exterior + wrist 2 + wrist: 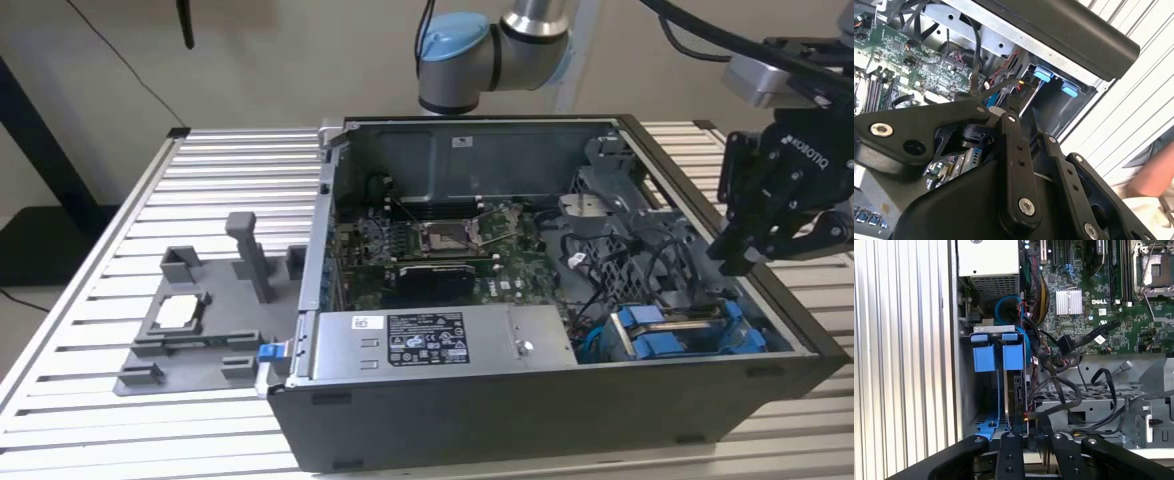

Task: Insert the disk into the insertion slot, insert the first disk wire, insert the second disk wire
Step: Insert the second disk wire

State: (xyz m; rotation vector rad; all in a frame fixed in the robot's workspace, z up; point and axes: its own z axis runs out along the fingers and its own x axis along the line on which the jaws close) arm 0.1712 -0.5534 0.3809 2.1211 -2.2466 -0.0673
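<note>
Since it stands on edge inside the insertion slot point(981, 400), the disk point(1016, 395) presents a thin dark side clipped in bright blue plastic. Its long axis runs alongside the computer case's near wall point(534, 410). The two square blue end tabs point(999, 357) face the grey power-supply box point(427, 338).

In the first wrist view, a narrow strip of bare grey bay lies between the disk and that wall. On the disk's other side, loose black cables point(1069, 390) crowd close against it.

The pincer point(1031, 434) hangs over the disk end away from the tabs. It is part open and empty near a small black plug point(1021, 97) trailing red and yellow wires, and the plug sits just beside the disk's edge.

Beyond the case wall, the ribbed aluminium bench point(240, 170) lies open. The green motherboard point(454, 250) is well apart from the disk.
</note>
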